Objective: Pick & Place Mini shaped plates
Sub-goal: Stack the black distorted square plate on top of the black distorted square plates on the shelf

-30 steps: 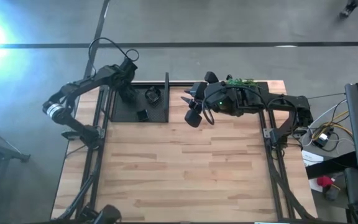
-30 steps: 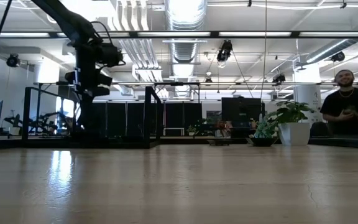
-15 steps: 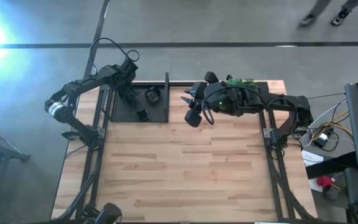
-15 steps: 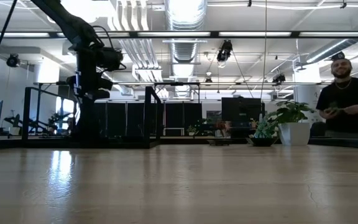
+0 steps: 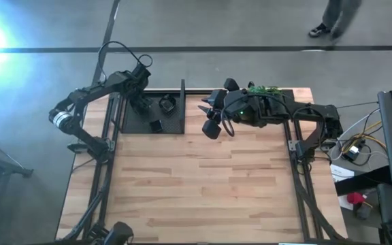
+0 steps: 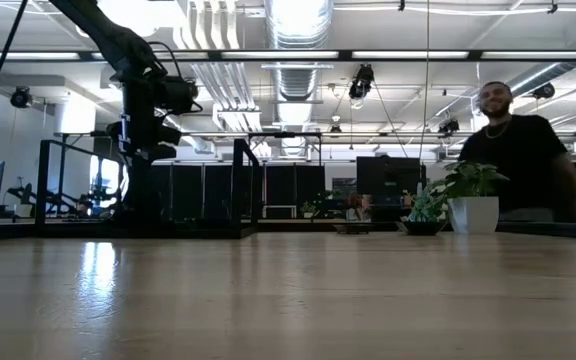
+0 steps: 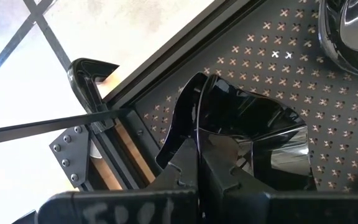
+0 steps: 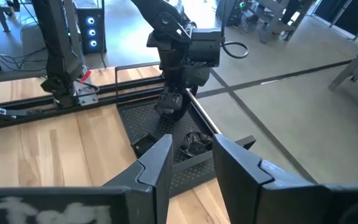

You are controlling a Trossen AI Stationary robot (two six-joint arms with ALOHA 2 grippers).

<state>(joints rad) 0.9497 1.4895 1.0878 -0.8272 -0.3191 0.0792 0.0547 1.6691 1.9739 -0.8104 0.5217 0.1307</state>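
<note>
A mini shaped plate (image 7: 253, 134), glossy black with a wavy, leaf-like rim, sits pinched on edge between the fingers of my left end effector (image 7: 199, 163), held just above the perforated black tray (image 7: 303, 81) at the bench's far left corner. My left wrist view shows the fingers closed against the plate's rim; the lower part of the plate is hidden behind the gripper body. A second plate (image 7: 350, 28), rounded, is cut off at the picture's corner, so I cannot make out its whole shape. From above, two small dark plates lie on the tray, one (image 5: 167, 104) near its far side and one (image 5: 155, 126) nearer the front edge, but their outlines are hard to read against the black surface. My left end effector (image 5: 140, 103) shows there only as a dark mass over the tray.

My right end effector (image 8: 191, 165) hovers over the wooden bench (image 5: 196, 184) just beside the tray's upright wall, fingers parted and holding nothing.

A person (image 6: 518, 150) stands beyond the bench, partly hidden behind a potted plant (image 6: 468, 200).
</note>
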